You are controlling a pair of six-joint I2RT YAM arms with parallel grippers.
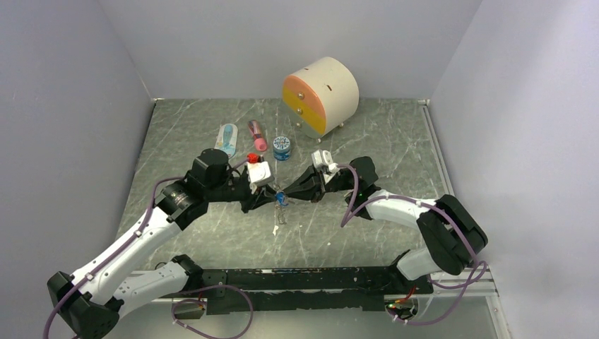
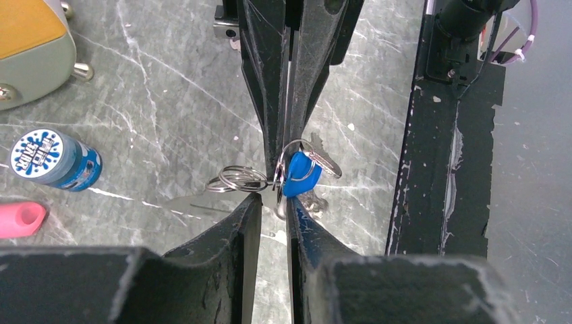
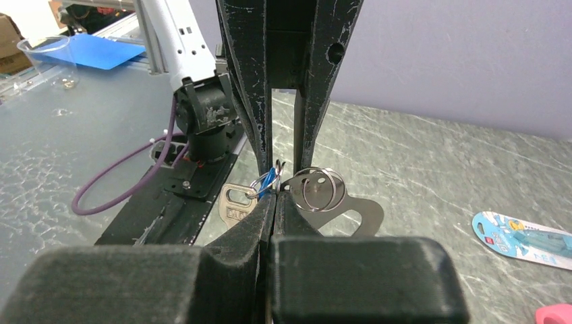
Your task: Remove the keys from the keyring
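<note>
My two grippers meet tip to tip over the middle of the table. The keyring [image 2: 297,154] is a thin wire loop with a blue-tagged key [image 2: 301,177] and silvery keys [image 3: 236,202] on it. Two small rings [image 3: 320,187] and a flat metal tag [image 3: 351,212] hang beside it. My right gripper [image 3: 273,196] is shut on the ring wire. My left gripper [image 2: 275,201] is nearly closed, with a silvery part of the bunch between its tips. In the top view the bunch [image 1: 281,208] dangles below both grippers. No green tag shows.
A round blue tin [image 1: 282,147], a pink tube [image 1: 257,135] and a pale blue oval piece [image 1: 227,138] lie behind the grippers. A round drawer unit [image 1: 321,95] stands at the back. The black base rail [image 1: 304,279] runs along the near edge.
</note>
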